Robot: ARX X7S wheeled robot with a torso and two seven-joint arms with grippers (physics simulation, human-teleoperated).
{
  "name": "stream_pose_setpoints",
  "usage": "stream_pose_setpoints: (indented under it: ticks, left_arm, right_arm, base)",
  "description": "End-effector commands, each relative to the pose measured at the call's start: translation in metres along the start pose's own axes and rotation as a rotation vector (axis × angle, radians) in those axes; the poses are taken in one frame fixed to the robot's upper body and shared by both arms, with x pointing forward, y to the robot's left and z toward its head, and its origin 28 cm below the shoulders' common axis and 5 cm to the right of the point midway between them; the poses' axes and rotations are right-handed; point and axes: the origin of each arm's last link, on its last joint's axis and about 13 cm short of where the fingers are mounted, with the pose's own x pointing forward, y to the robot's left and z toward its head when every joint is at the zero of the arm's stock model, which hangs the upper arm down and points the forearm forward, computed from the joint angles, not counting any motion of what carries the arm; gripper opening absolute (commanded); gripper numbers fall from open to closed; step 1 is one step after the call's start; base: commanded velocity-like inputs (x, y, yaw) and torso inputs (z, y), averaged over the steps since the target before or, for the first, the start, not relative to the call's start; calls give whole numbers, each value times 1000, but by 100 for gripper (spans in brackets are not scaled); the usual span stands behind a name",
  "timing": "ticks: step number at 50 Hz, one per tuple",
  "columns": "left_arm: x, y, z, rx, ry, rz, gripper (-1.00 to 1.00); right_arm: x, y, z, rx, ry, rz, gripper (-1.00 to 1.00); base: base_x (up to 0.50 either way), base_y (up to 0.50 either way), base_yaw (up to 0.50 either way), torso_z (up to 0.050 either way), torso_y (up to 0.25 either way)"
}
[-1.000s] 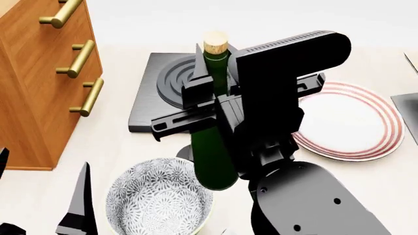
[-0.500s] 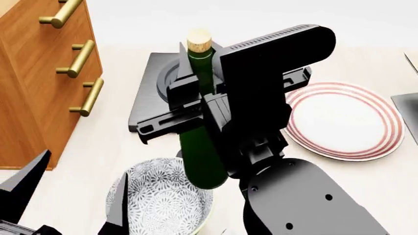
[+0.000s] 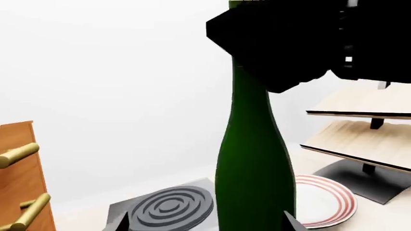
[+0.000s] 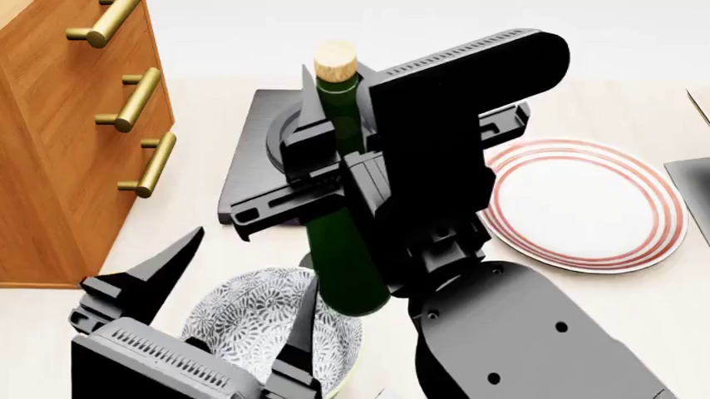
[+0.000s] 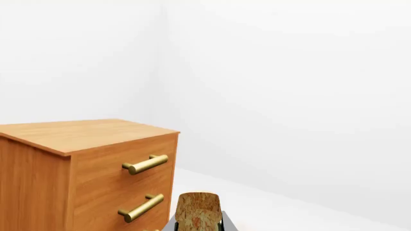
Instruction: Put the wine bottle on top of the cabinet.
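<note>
Jaws on the right gripper (image 4: 332, 154) are clamped round the slim neck of the tall dark green glass wine bottle (image 4: 344, 249), held upright over the worktop (image 4: 199, 241) in the head view, while the left gripper (image 4: 239, 283) hangs spread open and empty by the patterned bowl (image 4: 239, 332). Left wrist view shows the bottle's body up close. Right wrist view shows the tan cork (image 5: 198, 211) still below the big orange-brown wooden cabinet (image 5: 77, 163) top, so I'd say grabbed and lifted, but the carry and set-down are left.

Legible text: none in any view.
Dark green glass wine bottle (image 4: 346, 249): no label lettering visible.
Orange-brown wooden drawer cabinet (image 5: 83, 168): no markings.
Black robot arm housings: no readable print.
</note>
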Motion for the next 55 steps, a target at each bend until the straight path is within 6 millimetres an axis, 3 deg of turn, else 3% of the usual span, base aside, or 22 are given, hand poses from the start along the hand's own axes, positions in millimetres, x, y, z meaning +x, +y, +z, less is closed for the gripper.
stream_pose_setpoints:
  ticks: [1, 8, 21, 24, 55]
  left_arm:
    - [16, -12, -7, -15, 20, -60, 100]
    - [18, -18, -21, -29, 47, -84, 100]
    - [25, -30, -21, -46, 45, -127, 100]
    - [28, -32, -18, -119, 20, -143, 100]
    - [53, -29, -20, -222, 40, -137, 100]
  right_arm:
    - [3, -1, 7, -20, -26, -6, -100]
    - [4, -1, 11, -23, -33, 0, -100]
    - [5, 0, 16, -26, -42, 8, -100]
    - [4, 0, 16, -28, -46, 7, -100]
    - [1, 3, 26, -29, -75, 26, -100]
  base:
    - [0, 0, 0, 0, 0]
    - [0, 0, 0, 0, 0]
    - [0, 0, 0, 1, 1]
    - [0, 0, 0, 0, 0]
    - [0, 0, 0, 0, 1]
